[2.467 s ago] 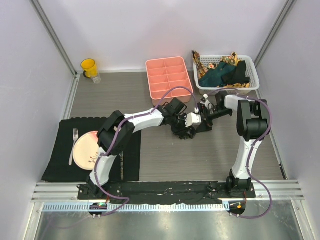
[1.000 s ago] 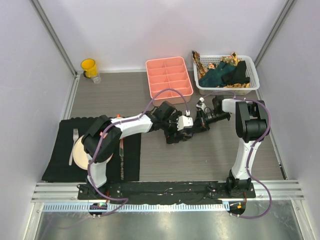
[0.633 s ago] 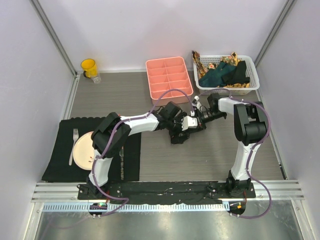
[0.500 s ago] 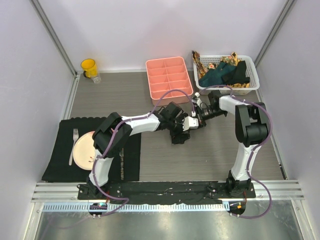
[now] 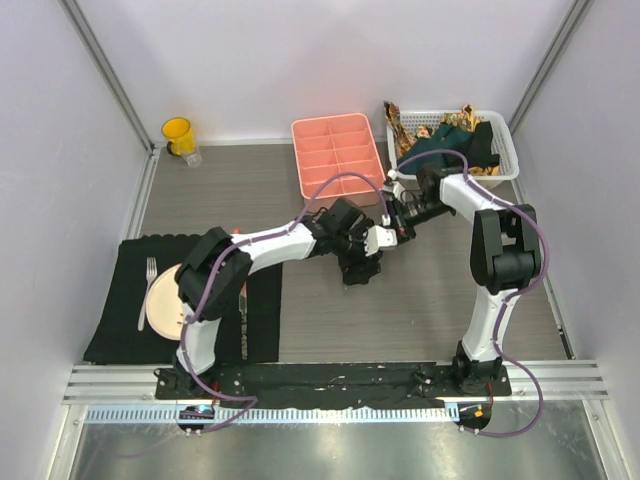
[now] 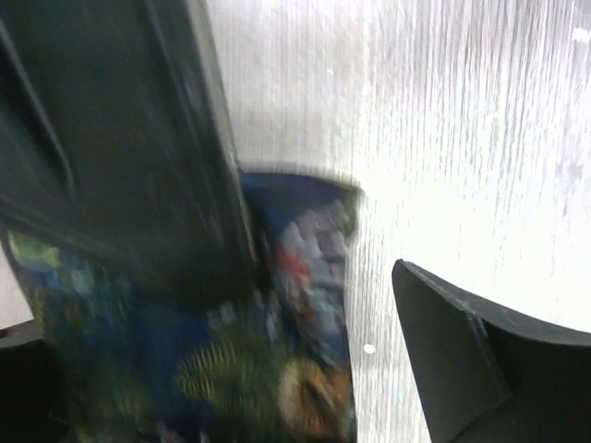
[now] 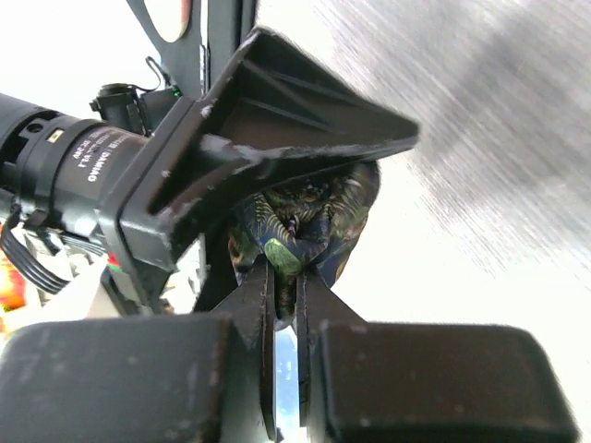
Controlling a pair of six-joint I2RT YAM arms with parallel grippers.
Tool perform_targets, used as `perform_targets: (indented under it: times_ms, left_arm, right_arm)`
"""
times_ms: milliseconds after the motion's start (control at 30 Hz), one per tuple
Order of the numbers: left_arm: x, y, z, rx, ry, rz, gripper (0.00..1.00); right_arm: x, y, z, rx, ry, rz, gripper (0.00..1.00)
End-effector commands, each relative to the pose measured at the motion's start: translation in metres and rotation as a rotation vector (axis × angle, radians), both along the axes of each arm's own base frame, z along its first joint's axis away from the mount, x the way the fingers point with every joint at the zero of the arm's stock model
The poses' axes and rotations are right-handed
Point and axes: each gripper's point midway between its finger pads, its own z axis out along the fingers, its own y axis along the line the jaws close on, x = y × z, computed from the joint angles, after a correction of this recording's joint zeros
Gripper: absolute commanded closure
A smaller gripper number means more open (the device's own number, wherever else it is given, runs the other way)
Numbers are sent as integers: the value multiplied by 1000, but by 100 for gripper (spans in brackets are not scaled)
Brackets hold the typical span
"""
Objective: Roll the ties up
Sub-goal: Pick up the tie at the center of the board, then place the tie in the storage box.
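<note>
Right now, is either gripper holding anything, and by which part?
The right gripper is shut on the dark patterned tie, pinching an edge of the bunched fabric. The left gripper is open, with the tie between its fingers, and grips nothing.

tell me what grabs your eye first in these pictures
Mid-table, the right gripper is pinched shut on a dark multicoloured tie, with the left gripper open over it. Behind them sit a pink tray and a white basket heaped with more ties.
</note>
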Motion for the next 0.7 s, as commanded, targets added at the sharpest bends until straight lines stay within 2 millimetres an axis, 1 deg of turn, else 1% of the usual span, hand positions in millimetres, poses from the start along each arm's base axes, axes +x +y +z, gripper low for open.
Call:
perform_targets:
  times_ms: [0, 33, 67, 100, 133, 167, 200, 233, 267, 300, 333, 367, 400, 433, 467, 500, 533, 567, 600, 633, 667]
  left_arm:
    - [21, 22, 63, -43, -22, 139, 0]
    - [25, 30, 68, -38, -11, 164, 0]
    - [37, 48, 78, -42, -11, 209, 0]
    - [40, 60, 82, -33, 2, 230, 0]
    - [48, 84, 82, -11, 33, 284, 0]
    - [49, 95, 93, -24, 37, 301, 0]
    - [51, 106, 97, -25, 42, 317, 0]
    - [56, 123, 97, -8, 54, 355, 0]
    - [58, 133, 98, 1, 44, 370, 0]
    - [59, 139, 104, -1, 36, 384, 0]
    - [61, 150, 104, 10, 40, 405, 0]
    - [64, 154, 106, 13, 37, 421, 0]
    - [66, 158, 109, 13, 33, 440, 0]
    - [69, 163, 109, 12, 34, 462, 0]
    - [70, 166, 107, 15, 47, 484, 0]
    - [71, 168, 106, 18, 52, 501, 0]
    - [72, 171, 104, 17, 58, 514, 0]
    - [70, 172, 99, 22, 73, 525, 0]
    - [71, 172, 98, 11, 85, 546, 0]
    - [71, 172, 97, 8, 89, 555, 0]
    - [70, 173, 92, 10, 102, 567, 0]
  right_arm:
    - [21, -16, 27, -78, -143, 57, 99]
    - [20, -22, 30, -98, -152, 81, 99]
    - [34, -28, 36, -140, -205, 89, 99]
    - [39, -31, 41, -158, -231, 100, 99]
    - [41, -36, 46, -176, -256, 131, 99]
    - [59, -42, 61, -218, -349, 141, 99]
    - [62, -44, 62, -238, -352, 165, 99]
    - [72, -48, 65, -266, -384, 175, 99]
    - [93, -54, 83, -307, -496, 180, 99]
    - [104, -56, 73, -332, -490, 192, 99]
    - [110, -60, 77, -357, -501, 190, 99]
    - [128, -60, 96, -380, -576, 153, 99]
    - [138, -65, 96, -419, -596, 141, 99]
    - [149, -64, 93, -426, -608, 123, 99]
    - [160, -62, 106, -431, -659, 90, 99]
    - [165, -60, 107, -440, -640, 37, 99]
    - [177, -57, 115, -444, -688, 0, 99]
    - [179, -50, 112, -442, -685, -6, 99]
    - [181, -44, 112, -440, -679, -30, 99]
    - [191, -41, 114, -457, -721, -51, 99]
    - [193, -37, 112, -462, -722, -59, 99]
